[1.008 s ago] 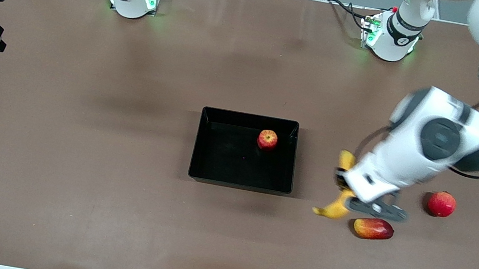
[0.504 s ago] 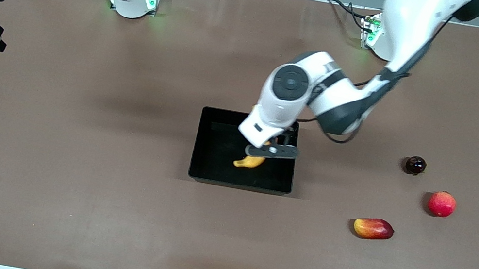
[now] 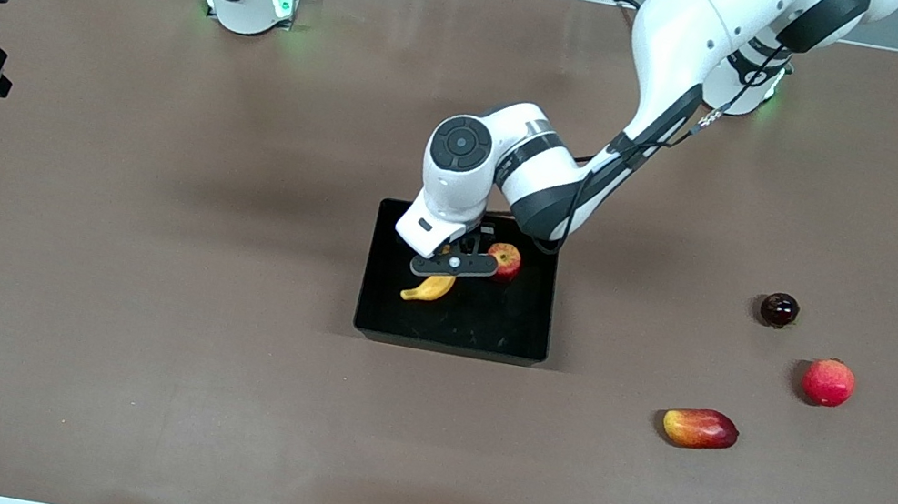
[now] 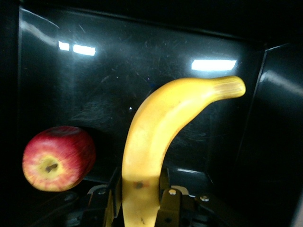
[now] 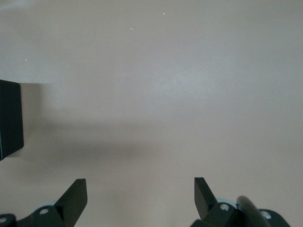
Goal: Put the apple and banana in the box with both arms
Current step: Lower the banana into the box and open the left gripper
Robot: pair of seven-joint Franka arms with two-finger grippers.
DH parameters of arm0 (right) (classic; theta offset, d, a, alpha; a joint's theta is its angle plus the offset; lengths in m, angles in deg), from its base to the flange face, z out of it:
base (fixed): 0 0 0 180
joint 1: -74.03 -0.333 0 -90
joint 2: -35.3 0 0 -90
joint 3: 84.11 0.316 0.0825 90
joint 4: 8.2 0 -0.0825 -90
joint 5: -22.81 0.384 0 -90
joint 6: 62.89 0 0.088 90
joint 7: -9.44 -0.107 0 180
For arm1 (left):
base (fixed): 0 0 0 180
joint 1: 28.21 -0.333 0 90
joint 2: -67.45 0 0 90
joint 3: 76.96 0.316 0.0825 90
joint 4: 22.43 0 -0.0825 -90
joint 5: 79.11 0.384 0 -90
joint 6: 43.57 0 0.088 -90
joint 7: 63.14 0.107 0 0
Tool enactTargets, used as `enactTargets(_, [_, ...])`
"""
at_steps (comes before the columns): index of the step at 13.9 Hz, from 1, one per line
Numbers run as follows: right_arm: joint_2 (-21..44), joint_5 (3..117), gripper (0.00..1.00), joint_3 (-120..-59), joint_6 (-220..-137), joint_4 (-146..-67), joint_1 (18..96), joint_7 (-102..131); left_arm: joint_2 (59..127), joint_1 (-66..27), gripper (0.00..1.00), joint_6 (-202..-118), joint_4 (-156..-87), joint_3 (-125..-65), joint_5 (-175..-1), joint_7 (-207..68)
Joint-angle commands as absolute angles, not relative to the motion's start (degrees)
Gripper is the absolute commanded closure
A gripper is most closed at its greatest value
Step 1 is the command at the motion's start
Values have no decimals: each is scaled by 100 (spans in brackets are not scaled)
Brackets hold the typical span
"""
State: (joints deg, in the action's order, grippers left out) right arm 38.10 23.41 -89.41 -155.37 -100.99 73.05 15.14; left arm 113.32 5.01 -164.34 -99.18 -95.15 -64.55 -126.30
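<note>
Over the black box at the middle of the table, the left gripper hangs with its fingers clamped on the banana, the fruit's free end curving out above the box's glossy floor. The left wrist view shows the grip plainly: the yellow fruit rises from between the two fingers, with the dark tray wall around it. The apple already sits inside the box, toward the left arm's end of it and just beside the gripper, apart from the banana. Whether the banana touches the floor of the tray cannot be told.

The right gripper waits with its fingers spread wide and nothing between them, above bare table at the right arm's end, a corner of a black object at the edge of its wrist view.

Three other fruits lie on the table toward the left arm's end, well apart from the box: an oblong red-yellow fruit, a round pinkish-red fruit and a small dark fruit.

The step in hand appears to be the last one, setting down the banana. The next move likely calls for a short descent, opened fingers clear of the apple, and a straight lift out.
</note>
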Motion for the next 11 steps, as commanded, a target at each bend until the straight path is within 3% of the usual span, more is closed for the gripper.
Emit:
enactTargets(1, [3802,2245,0,-8921,-15518,-10066,7332,1551,11605,668,100,-16530,-9775,-9340,-6443,-12739])
enactTargets(11, [3749,2245,0,-8921,-15518,-10048,7341,1551,11807,641,100,-17416,-9784,-9181,-6443,-12739])
